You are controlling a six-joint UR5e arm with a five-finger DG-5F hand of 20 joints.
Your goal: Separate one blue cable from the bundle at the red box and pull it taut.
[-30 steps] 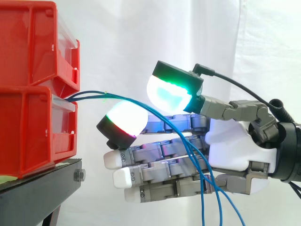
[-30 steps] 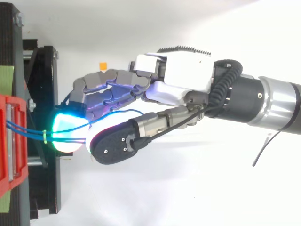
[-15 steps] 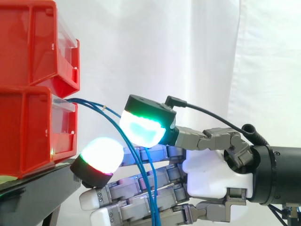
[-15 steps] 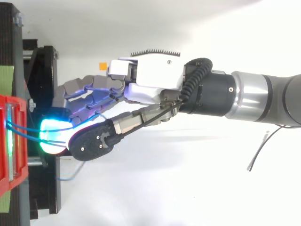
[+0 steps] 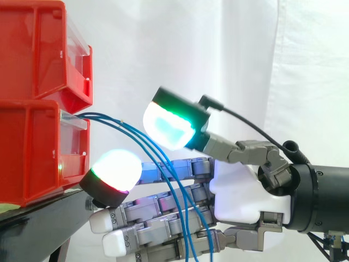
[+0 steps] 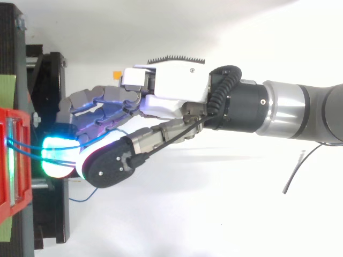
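My robot hand (image 5: 245, 191) is open, its thumb standing above nearly straight fingers, gripping nothing. The blue cables (image 5: 102, 117) sag from the lower red box (image 5: 32, 153) through that gap together. Closing here would likely trap several strands, not one.

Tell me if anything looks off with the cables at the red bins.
Nothing damaged or spilled. The blue cables leave the lower red bin as a bundle and sag loosely across the hand's straight fingers; none is separated or taut.
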